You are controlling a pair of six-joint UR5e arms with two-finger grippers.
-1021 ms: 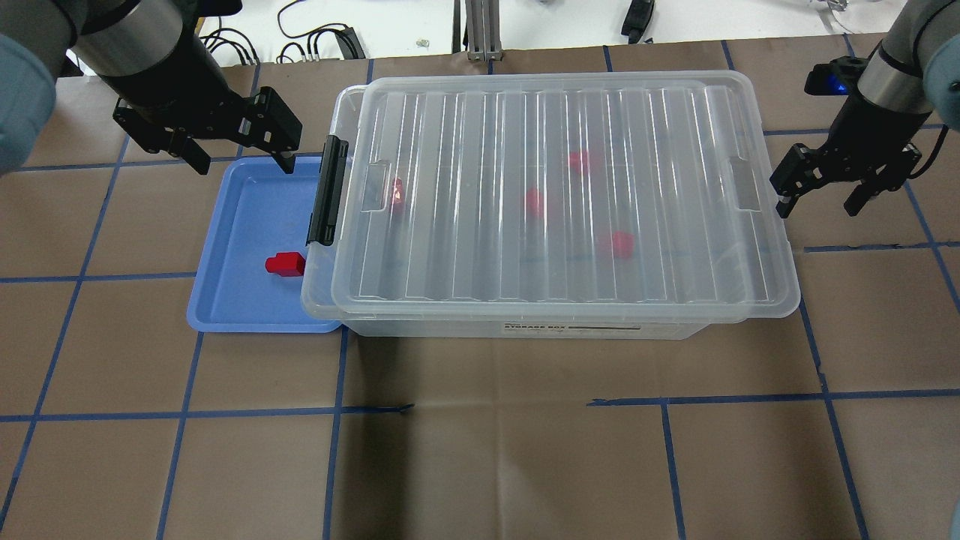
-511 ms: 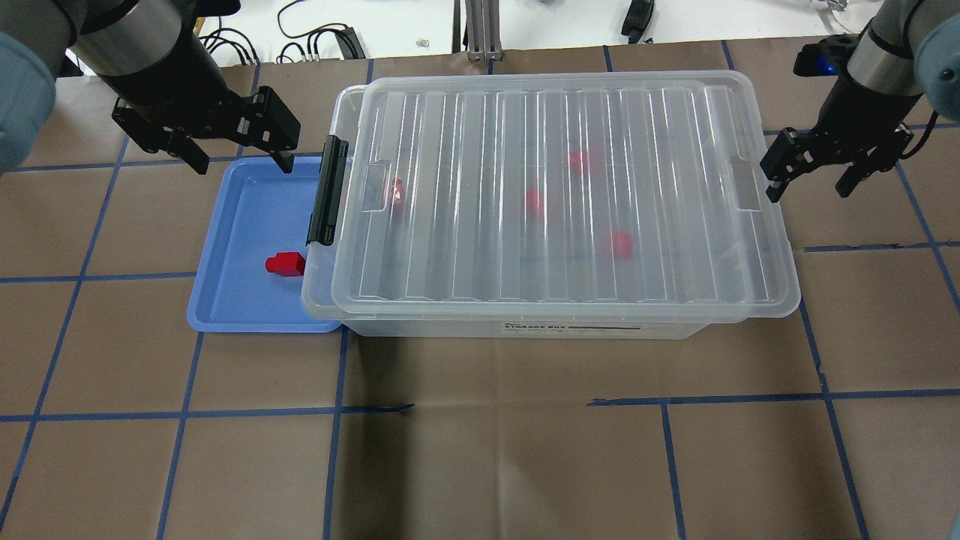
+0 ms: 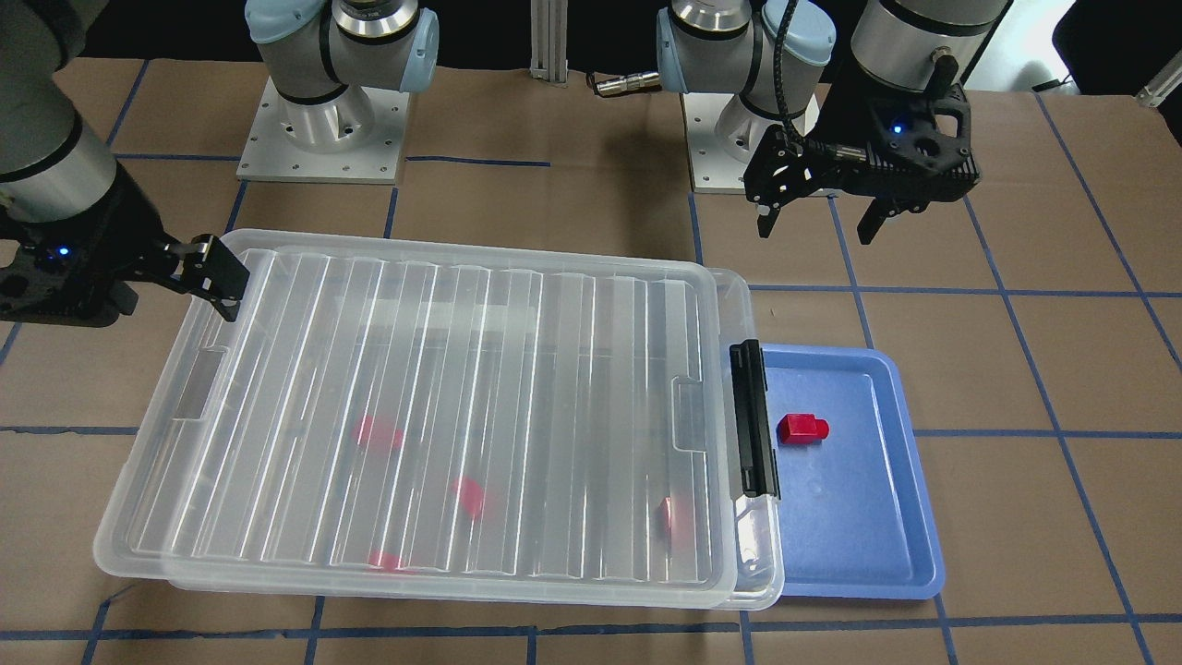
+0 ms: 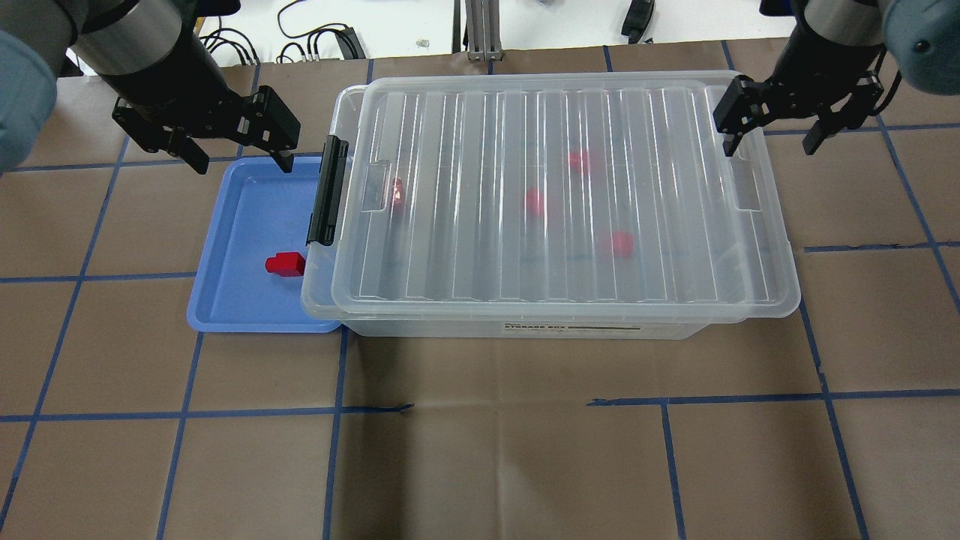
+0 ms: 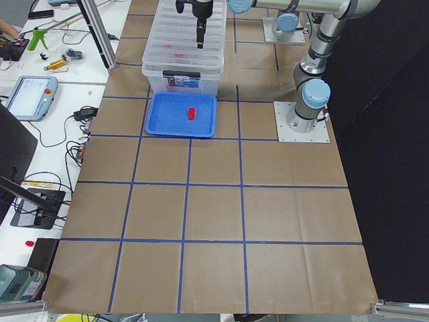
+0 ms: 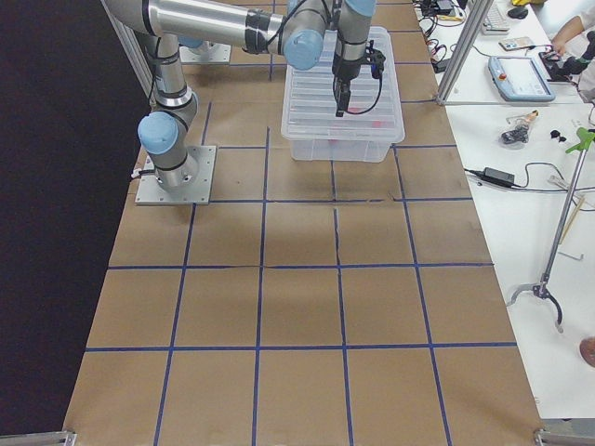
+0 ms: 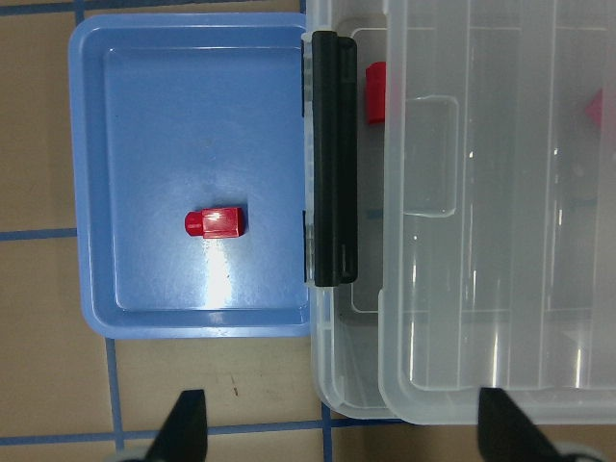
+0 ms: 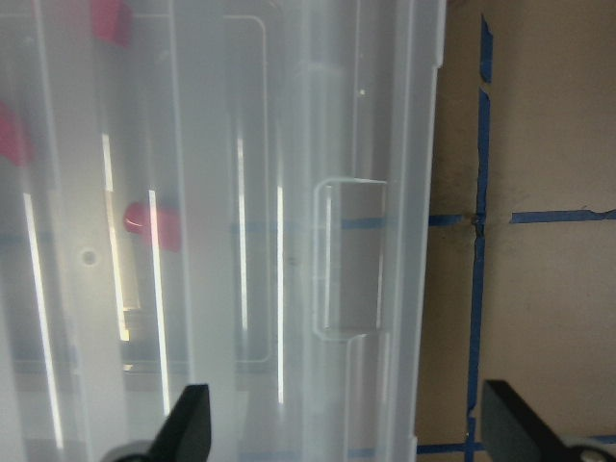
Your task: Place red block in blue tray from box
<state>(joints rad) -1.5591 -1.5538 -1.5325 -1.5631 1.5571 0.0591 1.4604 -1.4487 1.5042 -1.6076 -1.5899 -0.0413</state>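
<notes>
Blue tray [image 4: 225,300] sits at 9 o'clock of the box [image 4: 420,330]. One red block [image 4: 285,264] lies in it, at 5 o'clock from the left gripper [image 4: 244,163], which hovers spread and empty. More red blocks [image 4: 534,201] lie in the box under the clear lid [image 4: 525,120], whose long axis runs 9 to 3. The right gripper [image 4: 769,149], also spread and empty, hangs over the lid's 3 o'clock end and is probably best placed to lift it.

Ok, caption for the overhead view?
Lidded box holds four red blocks, one red block lies in blue tray, left gripper and right gripper hover open.
</notes>
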